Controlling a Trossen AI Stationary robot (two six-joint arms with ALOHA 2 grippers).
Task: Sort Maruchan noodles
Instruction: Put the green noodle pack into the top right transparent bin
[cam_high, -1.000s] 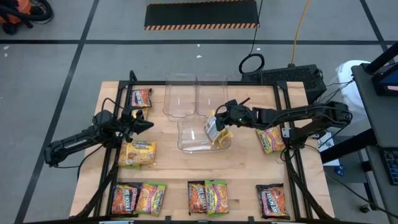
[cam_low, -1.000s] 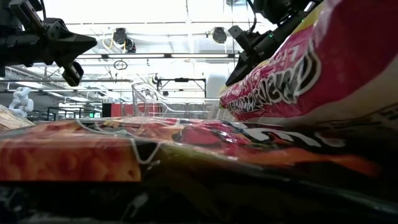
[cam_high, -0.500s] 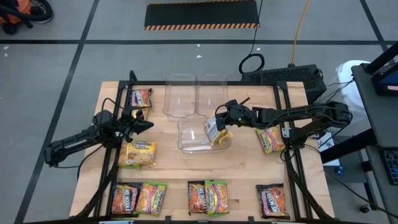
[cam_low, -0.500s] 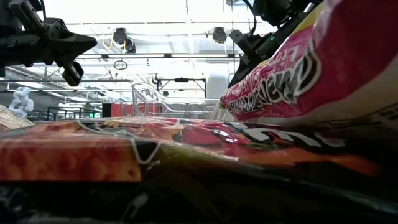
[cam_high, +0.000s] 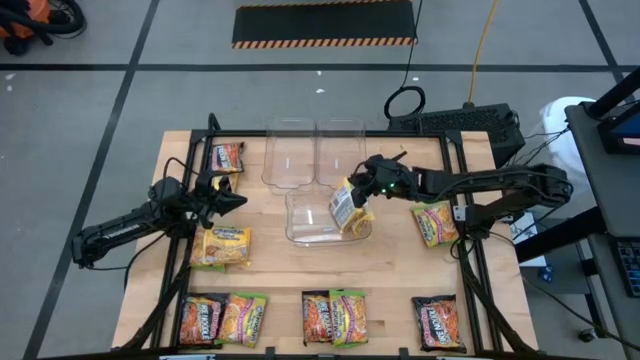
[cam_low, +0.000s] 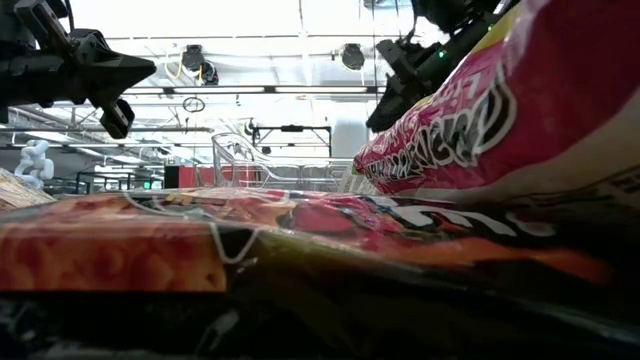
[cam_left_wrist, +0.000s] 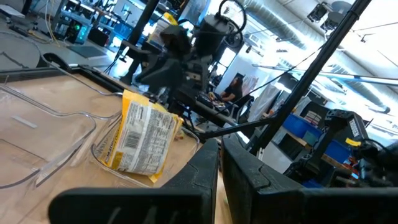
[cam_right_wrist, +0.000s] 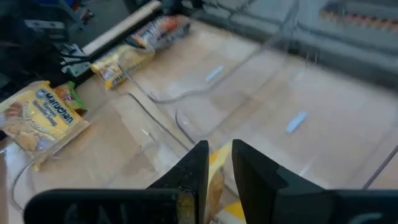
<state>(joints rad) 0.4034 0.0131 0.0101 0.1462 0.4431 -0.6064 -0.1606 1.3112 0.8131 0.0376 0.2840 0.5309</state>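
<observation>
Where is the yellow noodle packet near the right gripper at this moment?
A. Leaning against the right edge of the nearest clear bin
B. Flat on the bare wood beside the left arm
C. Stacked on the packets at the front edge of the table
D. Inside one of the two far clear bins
A: the yellow noodle packet stands tilted at the right edge of the clear bin, just beside the right gripper.

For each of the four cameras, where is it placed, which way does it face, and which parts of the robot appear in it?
High view: overhead, facing down; both arms, the left claw, the right claw.
Low view: table height, facing across; packets fill the foreground, arms enter from above.
Left wrist view: on the left arm, facing the right arm; its own fingers show.
Right wrist view: on the right arm, facing the clear bins.
Shared: the high and left wrist views both show the yellow packet leaning on the bin's rim.
</observation>
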